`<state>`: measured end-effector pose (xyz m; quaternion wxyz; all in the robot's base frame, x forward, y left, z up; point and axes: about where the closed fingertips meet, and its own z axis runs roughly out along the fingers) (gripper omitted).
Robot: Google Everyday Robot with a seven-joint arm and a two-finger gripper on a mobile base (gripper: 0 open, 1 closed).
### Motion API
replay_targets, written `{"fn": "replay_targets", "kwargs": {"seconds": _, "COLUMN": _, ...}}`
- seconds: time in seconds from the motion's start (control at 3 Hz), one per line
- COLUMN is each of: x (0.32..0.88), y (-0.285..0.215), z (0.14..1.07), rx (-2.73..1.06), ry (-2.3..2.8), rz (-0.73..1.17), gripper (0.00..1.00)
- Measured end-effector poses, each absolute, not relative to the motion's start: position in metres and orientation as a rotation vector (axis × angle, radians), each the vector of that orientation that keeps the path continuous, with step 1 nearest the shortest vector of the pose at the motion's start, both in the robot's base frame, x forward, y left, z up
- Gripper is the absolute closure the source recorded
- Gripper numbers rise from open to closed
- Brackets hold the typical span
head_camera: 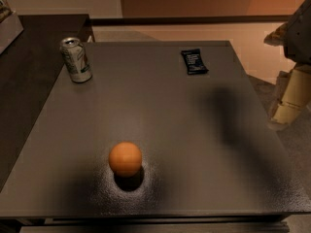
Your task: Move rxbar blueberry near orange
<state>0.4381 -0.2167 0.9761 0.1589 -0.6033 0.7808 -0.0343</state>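
Round smooth orange [125, 158] sits near the grey table's [194, 144] front edge; flat navy rxbar blueberry [194, 61] lies well apart, back right. Cream gripper [287, 108] hangs beyond the right edge, its grip open and empty.

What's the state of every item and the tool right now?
rxbar blueberry: lying flat, far right of table, ungrasped.
orange: resting near front edge, far from rxbar blueberry.
can: upright, far left corner.
tool: off the table's right side, touching nothing.

Right of the tabletop [194, 130], a rounded pale-grey arm shell [300, 38] sits above the blocky, cream-coloured claw [287, 103].
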Motion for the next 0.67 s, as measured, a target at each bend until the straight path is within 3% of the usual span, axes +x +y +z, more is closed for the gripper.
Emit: {"fn": "replay_targets", "kwargs": {"seconds": 0.67, "x": 0.458, "y": -0.219, "z": 0.973, "rx": -1.671, "ry": 2.247, "rz": -0.054, "gripper": 0.00}}
